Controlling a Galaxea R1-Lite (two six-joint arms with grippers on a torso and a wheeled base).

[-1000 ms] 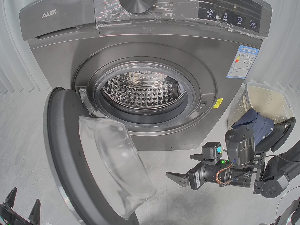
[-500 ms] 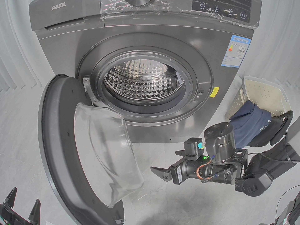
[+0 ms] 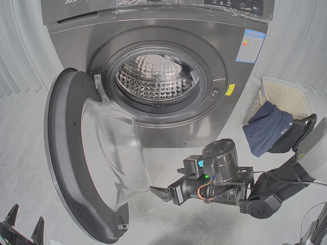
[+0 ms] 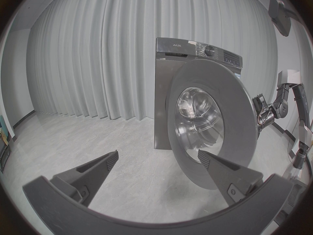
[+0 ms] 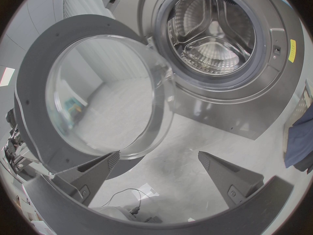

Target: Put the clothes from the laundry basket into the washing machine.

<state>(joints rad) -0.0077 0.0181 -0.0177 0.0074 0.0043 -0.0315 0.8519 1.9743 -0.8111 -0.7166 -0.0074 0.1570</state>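
The grey washing machine [image 3: 153, 28] stands with its round door [image 3: 64, 147] swung open to the left and its steel drum [image 3: 153, 82] holding no clothes. To its right, a cream laundry basket [image 3: 287, 94] has a navy garment [image 3: 267, 128] and a black garment [image 3: 294, 133] hanging over its front rim. My right gripper [image 3: 167, 181] is open and holds nothing, well above the floor, with one fingertip close to the door's glass bowl [image 3: 115, 147]. In the right wrist view, the open gripper [image 5: 158, 155] faces the door glass [image 5: 107, 95] and drum [image 5: 212, 33]. My left gripper [image 3: 24, 222] is open at the lower left.
The floor is pale grey tile [image 3: 190, 222], and white curtains [image 4: 97, 66] hang behind the machine. The open door [image 4: 212, 121] juts out over the floor in front of the machine. A cable and scraps [image 5: 137, 193] lie on the floor near the right gripper.
The head camera has shifted, so the machine sits higher and smaller in view. My right gripper has moved left, away from the basket and up to the door's glass. The left gripper is unchanged.
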